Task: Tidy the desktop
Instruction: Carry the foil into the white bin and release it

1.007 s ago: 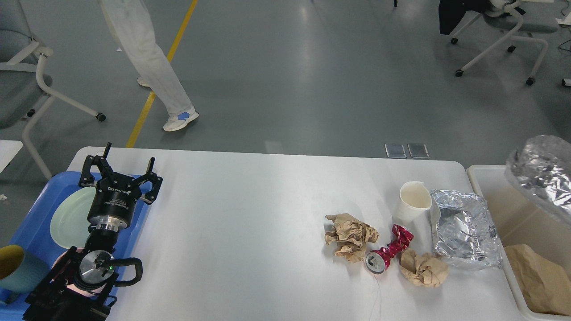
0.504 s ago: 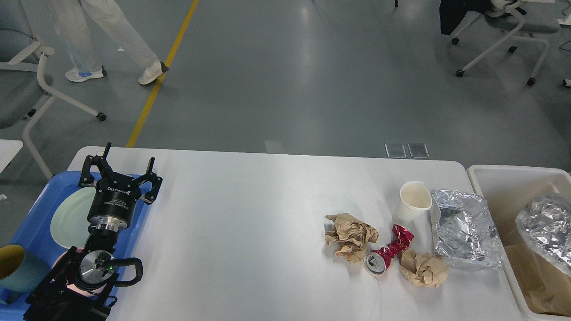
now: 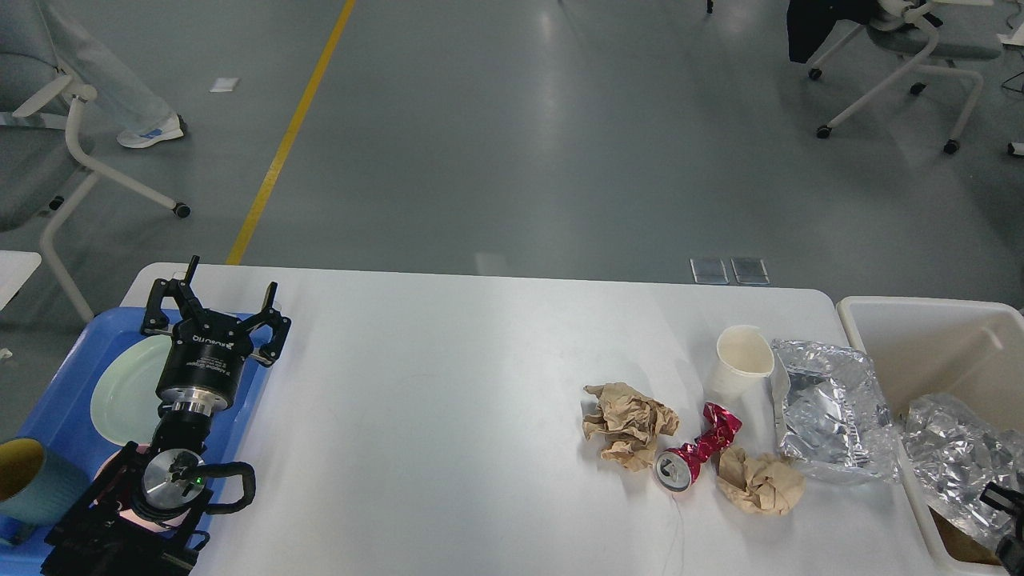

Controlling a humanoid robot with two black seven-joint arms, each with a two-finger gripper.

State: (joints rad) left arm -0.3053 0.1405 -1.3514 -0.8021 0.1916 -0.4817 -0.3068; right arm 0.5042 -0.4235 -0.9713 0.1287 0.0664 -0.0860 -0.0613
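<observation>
The white desktop [image 3: 448,400] holds rubbish at its right: a crumpled brown paper ball [image 3: 630,424], a crushed red can [image 3: 694,458], a second brown paper ball [image 3: 758,482], a dented white paper cup [image 3: 744,364] and a flattened foil tray [image 3: 832,408]. My left gripper [image 3: 218,304] is open and empty, fingers up, above the blue tray's right edge. Only a black tip of my right gripper [image 3: 1008,516] shows at the bottom right, against a crumpled foil lump [image 3: 952,460] lying in the off-white bin. Its fingers cannot be told apart.
The off-white bin [image 3: 920,316] stands beside the table's right edge, with brown paper under the foil. The blue tray [image 3: 64,400] at the left holds a pale green plate [image 3: 124,392] and a teal cup [image 3: 32,480]. Office chairs stand on the floor beyond.
The foil lump has come down from above the bin into it, with my right gripper low at the frame corner. A person has walked off to the left. My left arm has not moved.
</observation>
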